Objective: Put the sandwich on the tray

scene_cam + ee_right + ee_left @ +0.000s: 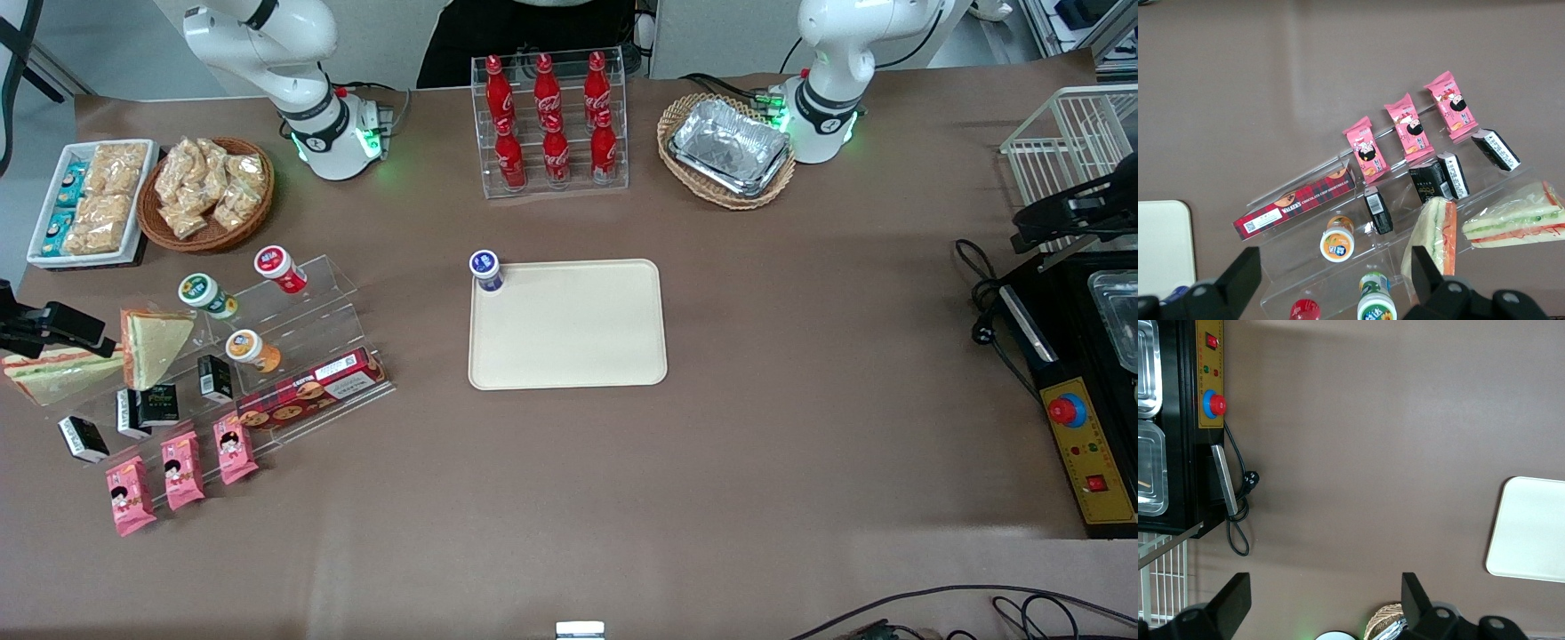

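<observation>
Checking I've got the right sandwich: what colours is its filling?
Orange-red and green stripes on the sandwich; right wrist view.

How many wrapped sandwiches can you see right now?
2. The sandwich lies at the working arm's table end, under the gripper; the second wedge stands beside it on the acrylic rack.

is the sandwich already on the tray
No, the sandwich lies by the clear snack rack at the working arm's end of the table, the open gripper above it, while the tray holds only a small bottle.
</observation>
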